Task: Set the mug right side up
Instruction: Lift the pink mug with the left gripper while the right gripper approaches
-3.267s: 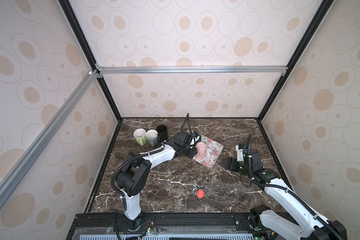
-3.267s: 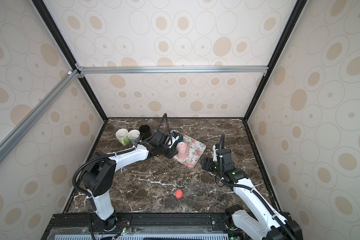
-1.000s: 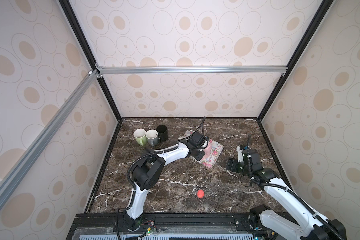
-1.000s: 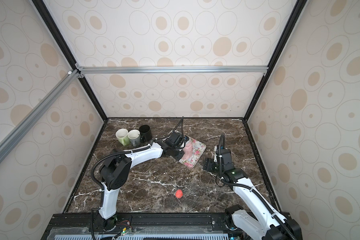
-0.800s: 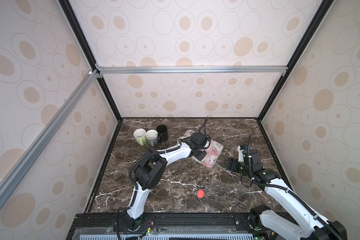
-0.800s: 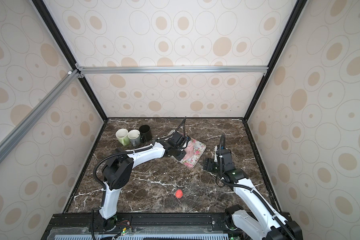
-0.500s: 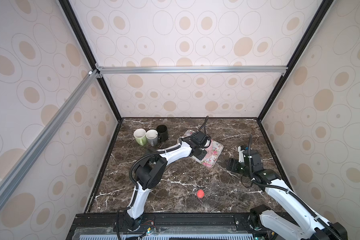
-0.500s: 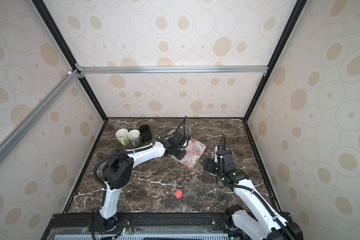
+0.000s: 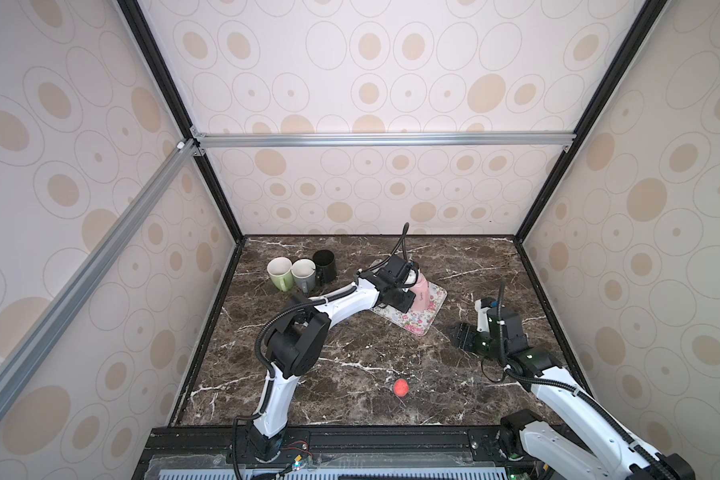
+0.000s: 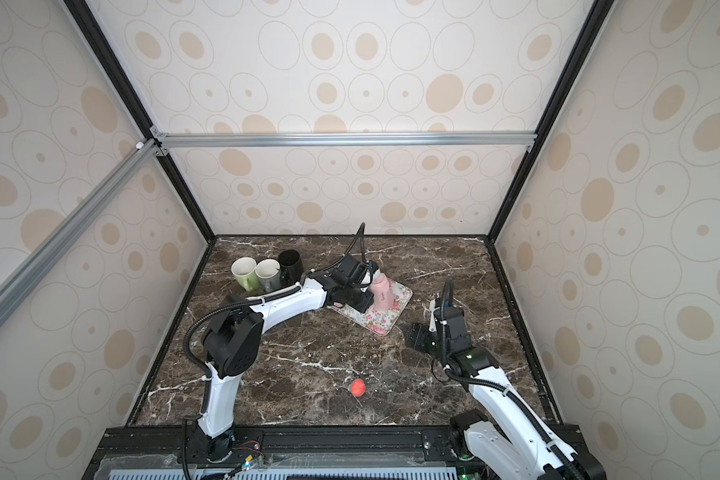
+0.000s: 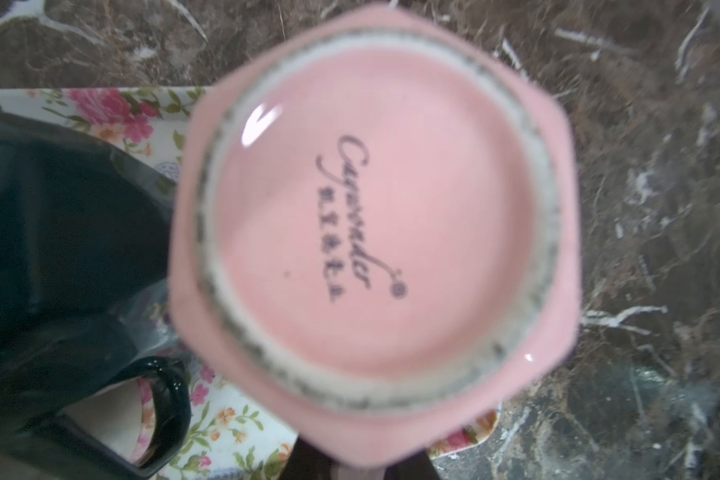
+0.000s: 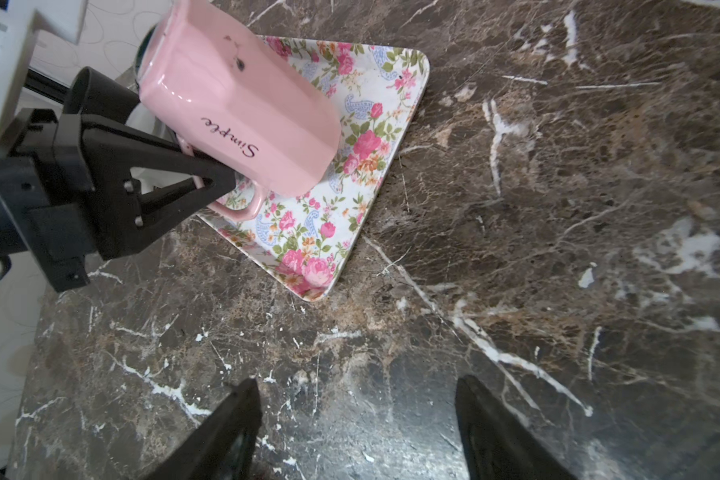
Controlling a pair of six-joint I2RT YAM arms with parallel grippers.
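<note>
Pink mug (image 12: 242, 104) tilted, base up, mouth toward floral tray (image 12: 308, 249) — left jaws clamped on its handle (image 12: 246, 210), nearer arm; right jaws apart, well clear.

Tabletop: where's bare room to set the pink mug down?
Bare marble between floral tray and red ball; also the back right, behind the right gripper. Crowded: three mugs back left; left gripper holds the pink mug tilted at the tray.

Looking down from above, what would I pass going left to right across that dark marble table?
light green mug → grey mug → black mug → pink mug → right hand
</note>
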